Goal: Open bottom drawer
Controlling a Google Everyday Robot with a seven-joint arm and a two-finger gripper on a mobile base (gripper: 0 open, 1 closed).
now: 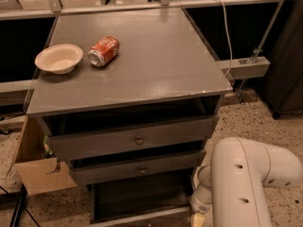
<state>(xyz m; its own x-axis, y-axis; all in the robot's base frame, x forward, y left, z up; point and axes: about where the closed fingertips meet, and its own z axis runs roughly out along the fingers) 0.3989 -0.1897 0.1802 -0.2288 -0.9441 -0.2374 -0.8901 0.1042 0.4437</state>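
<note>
The grey cabinet [137, 70] has three drawers, and all of them stand out from the carcass. The bottom drawer [137, 195] is pulled out the furthest; its dark interior shows from above and its pale front edge [142, 216] runs along the lower border of the camera view. The middle drawer [139, 168] and the top drawer [137, 138] each show a small round knob. My white arm [246, 183] fills the lower right. My gripper [196, 217] is low down beside the bottom drawer's right front corner, mostly hidden by the arm.
A white bowl [58, 58] and a red soda can [104, 51] lying on its side sit on the cabinet top. A cardboard box [35, 174] stands on the floor to the left. A metal rail [244, 67] and a cable [226, 32] are at the right rear.
</note>
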